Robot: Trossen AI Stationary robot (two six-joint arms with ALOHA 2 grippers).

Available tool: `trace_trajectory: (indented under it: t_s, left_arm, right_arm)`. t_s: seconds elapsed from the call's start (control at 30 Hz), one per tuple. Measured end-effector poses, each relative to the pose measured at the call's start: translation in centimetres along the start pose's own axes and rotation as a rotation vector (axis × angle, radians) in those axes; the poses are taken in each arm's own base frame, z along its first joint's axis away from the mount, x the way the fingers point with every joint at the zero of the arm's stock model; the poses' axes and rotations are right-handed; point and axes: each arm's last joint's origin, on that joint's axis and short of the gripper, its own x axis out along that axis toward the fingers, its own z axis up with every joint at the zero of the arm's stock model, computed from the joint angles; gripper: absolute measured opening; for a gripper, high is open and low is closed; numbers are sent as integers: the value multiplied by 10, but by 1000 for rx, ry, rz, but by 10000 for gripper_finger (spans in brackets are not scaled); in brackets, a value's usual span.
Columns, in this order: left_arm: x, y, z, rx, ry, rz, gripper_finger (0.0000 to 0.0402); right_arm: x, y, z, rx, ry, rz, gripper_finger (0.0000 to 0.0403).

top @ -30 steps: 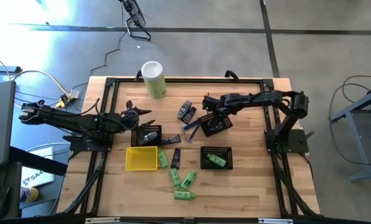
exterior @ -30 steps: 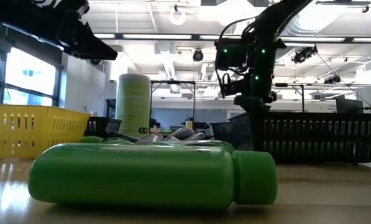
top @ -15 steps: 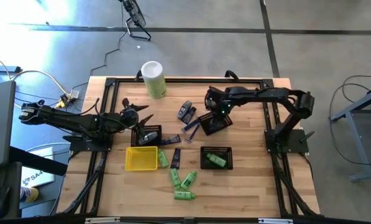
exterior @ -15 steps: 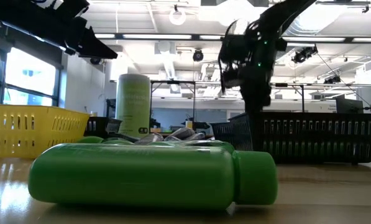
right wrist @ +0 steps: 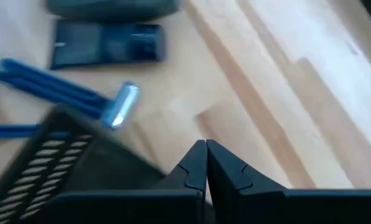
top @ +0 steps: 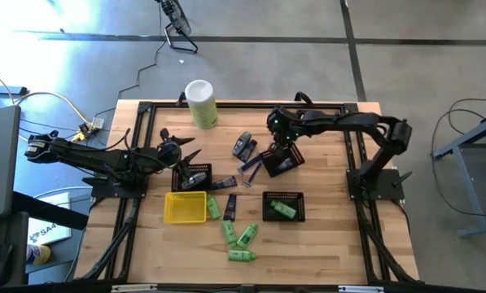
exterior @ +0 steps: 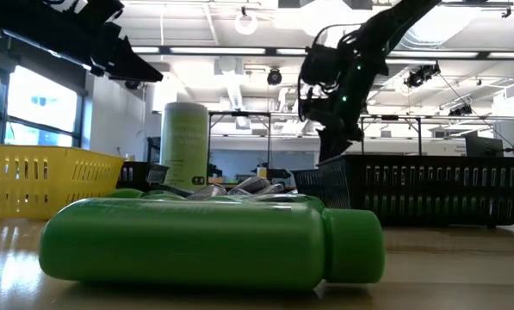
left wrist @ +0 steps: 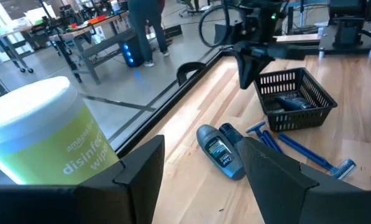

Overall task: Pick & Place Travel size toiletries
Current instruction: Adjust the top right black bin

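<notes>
Green toiletry bottles (top: 241,236) lie on their sides near the table's near edge; one (exterior: 209,241) fills the low view. Another green bottle (top: 283,211) lies in a black basket. Dark grey bottles (top: 243,146) (left wrist: 219,149) lie mid-table. A dark packet (right wrist: 107,43) lies flat beside them. My right gripper (top: 279,137) (right wrist: 206,146) is shut and empty, pointing down over the far-left corner of the tilted black basket (top: 279,160) (right wrist: 61,162). My left gripper (top: 184,151) (left wrist: 201,180) hovers open at the table's left, touching nothing.
A tall pale-green canister (top: 201,102) (left wrist: 42,143) stands at the far edge. Blue razors (top: 249,167) (right wrist: 120,106) lie beside the tilted basket. A yellow tray (top: 186,207) and another black basket (top: 192,175) sit left of centre. People stand in the room beyond the table.
My right arm's wrist has turned above the tilted basket, and its gripper has shifted a little toward the table's left. The fingers stay shut. The toiletries lie as before.
</notes>
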Motion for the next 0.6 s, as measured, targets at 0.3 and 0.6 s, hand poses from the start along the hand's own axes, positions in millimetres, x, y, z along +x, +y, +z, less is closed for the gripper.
trace_trajectory:
  t_s: [0.3, 0.6]
  left_arm:
    - [0, 0, -1, -2, 8, -14, 210]
    - [0, 0, -1, -5, 8, -13, 210]
  right_arm:
    - [6, 0, -6, 35, 80, 57, 2]
    - [4, 7, -19, 111, 201, 33, 2]
